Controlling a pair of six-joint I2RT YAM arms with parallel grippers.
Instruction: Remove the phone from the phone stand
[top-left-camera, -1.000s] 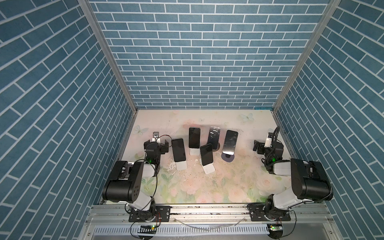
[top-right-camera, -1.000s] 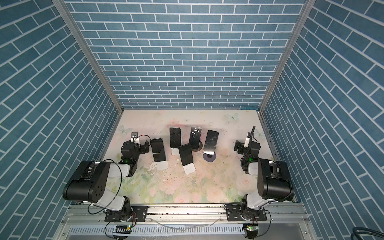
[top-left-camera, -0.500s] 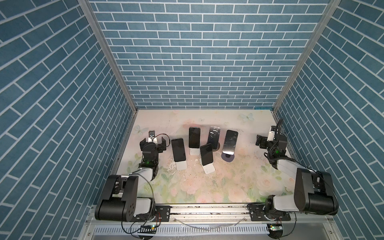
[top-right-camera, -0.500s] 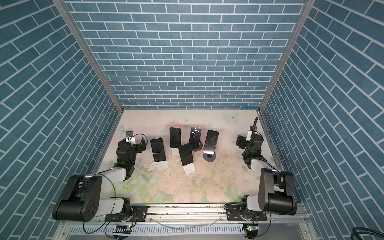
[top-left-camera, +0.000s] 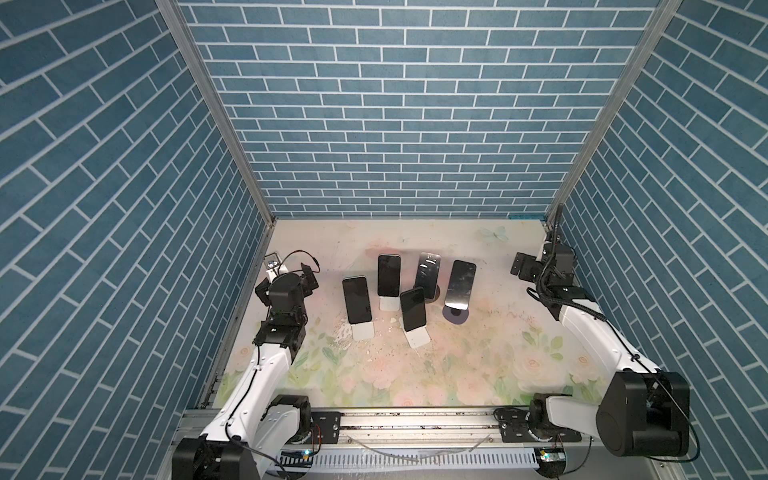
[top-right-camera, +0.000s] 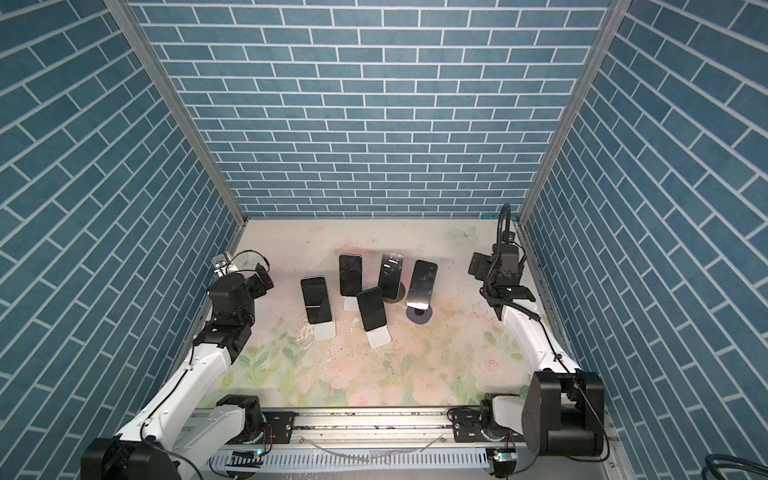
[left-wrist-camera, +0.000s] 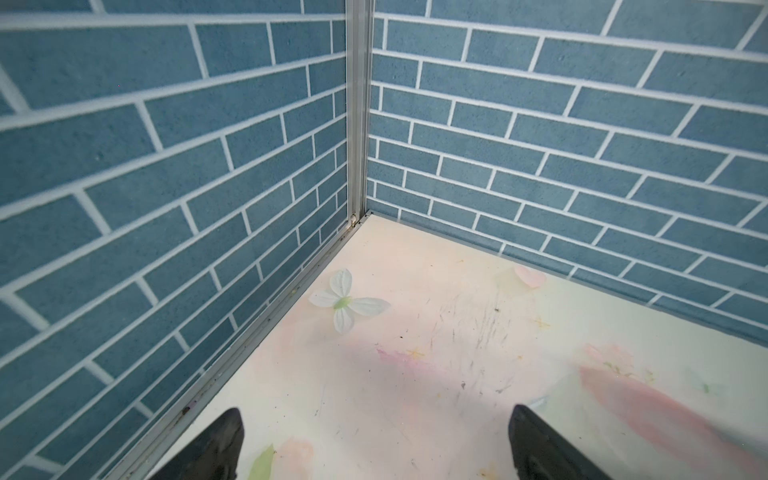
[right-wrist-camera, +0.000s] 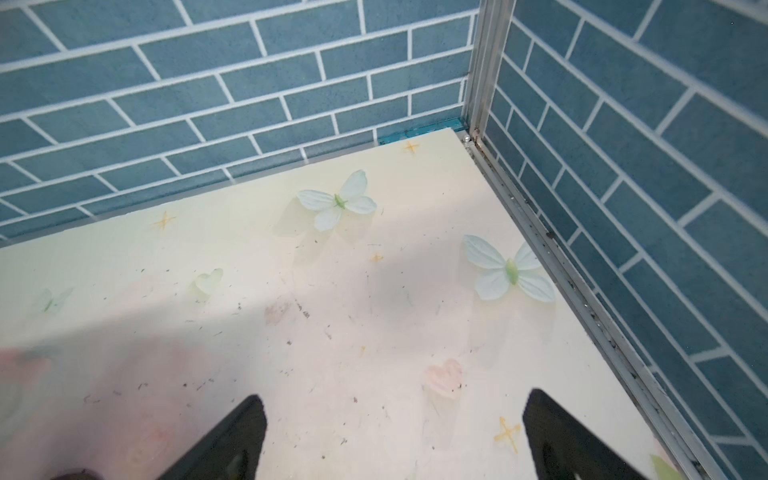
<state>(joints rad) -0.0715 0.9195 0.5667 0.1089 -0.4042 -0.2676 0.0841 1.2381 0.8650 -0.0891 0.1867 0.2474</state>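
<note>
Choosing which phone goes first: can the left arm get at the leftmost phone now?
Probably yes: only bare table lies between the open, empty left gripper and that phone, though the gripper faces the back corner.

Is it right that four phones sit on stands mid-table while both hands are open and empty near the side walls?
No. Five phones sit on stands, not four; both top views show it. The rest holds: the left hand and right hand are open and empty.
</note>
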